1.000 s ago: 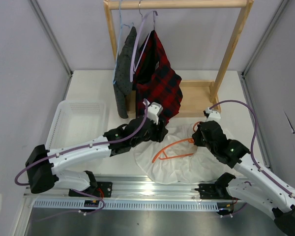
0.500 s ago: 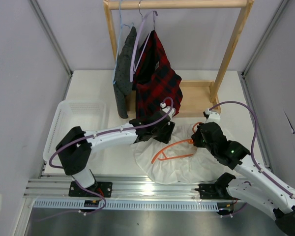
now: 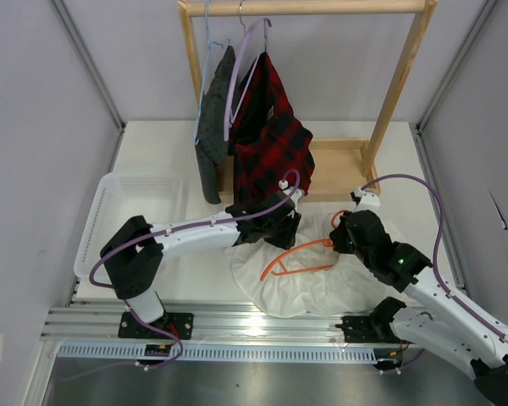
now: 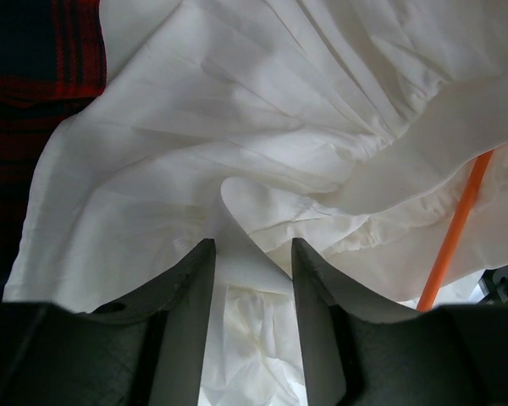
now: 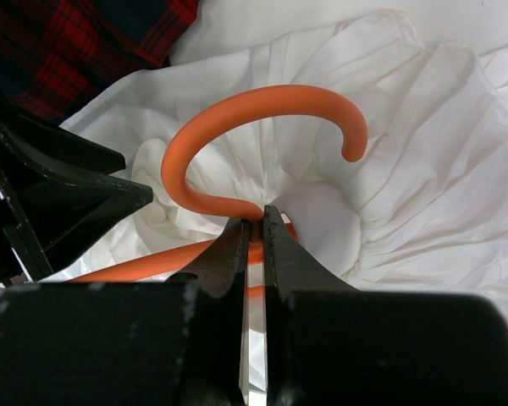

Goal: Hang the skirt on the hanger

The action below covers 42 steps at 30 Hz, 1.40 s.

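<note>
Two grippers noted: right gripper [image 5: 254,224] clamps hanger [image 5: 262,95] neck at skirt's [image 4: 237,110] 1 o'clock to steady it; left gripper [image 4: 252,249], half-open, straddles a fold at 11 o'clock.

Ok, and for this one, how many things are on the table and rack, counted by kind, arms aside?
Garments: 3 (white skirt, plaid garment, dark grey garment)
Hangers: 3 (orange hanger, lavender hanger, light-blue hanger)
Baskets: 1 (white basket)
Racks: 1 (wooden rack)
Total: 8
</note>
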Tool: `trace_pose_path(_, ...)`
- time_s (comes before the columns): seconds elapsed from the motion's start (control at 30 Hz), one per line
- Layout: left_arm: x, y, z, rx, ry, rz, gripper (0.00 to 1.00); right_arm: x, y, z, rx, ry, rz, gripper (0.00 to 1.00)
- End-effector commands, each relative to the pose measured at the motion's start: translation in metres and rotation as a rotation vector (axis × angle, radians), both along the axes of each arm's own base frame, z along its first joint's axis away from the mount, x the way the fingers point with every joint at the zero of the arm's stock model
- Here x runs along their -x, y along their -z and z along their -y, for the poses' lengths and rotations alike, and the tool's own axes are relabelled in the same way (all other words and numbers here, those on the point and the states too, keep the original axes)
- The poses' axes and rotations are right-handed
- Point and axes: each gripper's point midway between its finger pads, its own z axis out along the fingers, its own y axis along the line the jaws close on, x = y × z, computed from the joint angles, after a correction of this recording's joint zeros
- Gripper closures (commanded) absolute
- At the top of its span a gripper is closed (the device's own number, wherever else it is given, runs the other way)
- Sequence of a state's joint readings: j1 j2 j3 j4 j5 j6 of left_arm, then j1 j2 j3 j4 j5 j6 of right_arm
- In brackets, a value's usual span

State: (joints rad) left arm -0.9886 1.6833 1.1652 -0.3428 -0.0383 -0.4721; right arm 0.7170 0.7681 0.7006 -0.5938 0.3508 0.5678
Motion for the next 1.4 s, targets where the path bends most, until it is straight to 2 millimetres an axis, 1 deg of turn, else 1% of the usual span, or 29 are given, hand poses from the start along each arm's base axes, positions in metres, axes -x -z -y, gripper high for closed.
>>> trace_pose_path(0.0,-0.002,0.0,0.007,0.034,-0.007,-0.022,0.57,-0.003,-0.015,-0.006,-0.055,0.003,0.044,1.0)
trace_pose_path(0.13,-0.001,0.008,0.005,0.016,-0.008,-0.033,0.72,-0.004,-0.016,-0.005,-0.058,0.007,0.046,1.0)
trace_pose_path(0.17,-0.001,0.009,0.004,0.013,-0.008,-0.034,0.79,-0.004,-0.017,-0.005,-0.061,0.008,0.047,1.0)
trace_pose_path(0.23,-0.001,0.013,0.001,0.007,-0.013,-0.036,0.87,-0.003,-0.017,-0.005,-0.061,0.007,0.049,1.0)
trace_pose_path(0.27,-0.001,0.016,-0.002,0.006,-0.02,-0.037,0.95,-0.004,-0.018,-0.005,-0.063,0.008,0.052,1.0)
trace_pose_path(0.33,-0.002,0.017,-0.004,0.012,-0.031,-0.035,1.0,-0.004,-0.019,-0.004,-0.061,0.013,0.054,1.0)
trace_pose_path(0.37,-0.001,0.019,-0.01,0.009,-0.04,-0.036,1.0,-0.004,-0.019,-0.003,-0.059,0.015,0.053,1.0)
trace_pose_path(0.43,-0.002,0.016,-0.013,0.025,-0.064,-0.022,1.0,-0.003,-0.019,-0.002,-0.056,0.021,0.052,1.0)
trace_pose_path(0.47,-0.001,0.017,-0.018,0.023,-0.076,-0.021,1.0,-0.004,-0.018,0.0,-0.054,0.031,0.053,1.0)
trace_pose_path(0.5,-0.001,0.01,-0.021,0.043,-0.089,-0.003,1.0,-0.004,-0.018,0.001,-0.052,0.036,0.052,1.0)
trace_pose_path(0.53,0.0,0.011,-0.027,0.043,-0.107,-0.001,1.0,-0.004,-0.018,0.003,-0.049,0.043,0.051,1.0)
trace_pose_path(0.57,0.001,0.005,-0.032,0.057,-0.12,0.012,1.0,-0.005,-0.017,0.005,-0.046,0.054,0.05,1.0)
trace_pose_path(0.63,0.002,0.006,-0.042,0.057,-0.155,0.026,1.0,-0.007,-0.015,0.009,-0.037,0.074,0.046,1.0)
trace_pose_path(0.67,0.0,-0.002,-0.043,0.076,-0.165,0.04,1.0,-0.008,-0.013,0.01,-0.032,0.083,0.04,1.0)
trace_pose_path(0.7,0.004,-0.002,-0.053,0.078,-0.178,0.046,1.0,-0.01,-0.013,0.014,-0.032,0.101,0.037,1.0)
trace_pose_path(0.77,0.004,-0.01,-0.057,0.111,-0.199,0.065,1.0,-0.013,-0.012,0.017,-0.025,0.119,0.03,1.0)
trace_pose_path(0.8,0.006,-0.01,-0.062,0.113,-0.204,0.065,1.0,-0.016,-0.012,0.019,-0.028,0.134,0.03,1.0)
trace_pose_path(0.83,0.008,-0.015,-0.065,0.124,-0.208,0.071,1.0,-0.017,-0.011,0.021,-0.023,0.144,0.028,1.0)
trace_pose_path(0.87,0.009,-0.014,-0.069,0.119,-0.21,0.071,1.0,-0.019,-0.011,0.022,-0.026,0.155,0.028,1.0)
trace_pose_path(0.93,0.013,-0.018,-0.074,0.131,-0.212,0.078,1.0,-0.025,-0.012,0.026,-0.029,0.185,0.027,1.0)
trace_pose_path(1.03,0.018,-0.01,-0.086,0.126,-0.231,0.078,1.0,-0.031,-0.013,0.029,-0.044,0.22,0.021,1.0)
trace_pose_path(1.23,0.026,-0.005,-0.095,0.128,-0.235,0.071,1.0,-0.039,-0.016,0.034,-0.061,0.264,0.036,1.0)
trace_pose_path(1.33,0.027,-0.012,-0.098,0.145,-0.239,0.085,1.0,-0.04,-0.013,0.036,-0.054,0.273,0.036,1.0)
trace_pose_path(1.37,0.026,-0.018,-0.097,0.157,-0.238,0.093,1.0,-0.041,-0.013,0.036,-0.056,0.275,0.04,1.0)
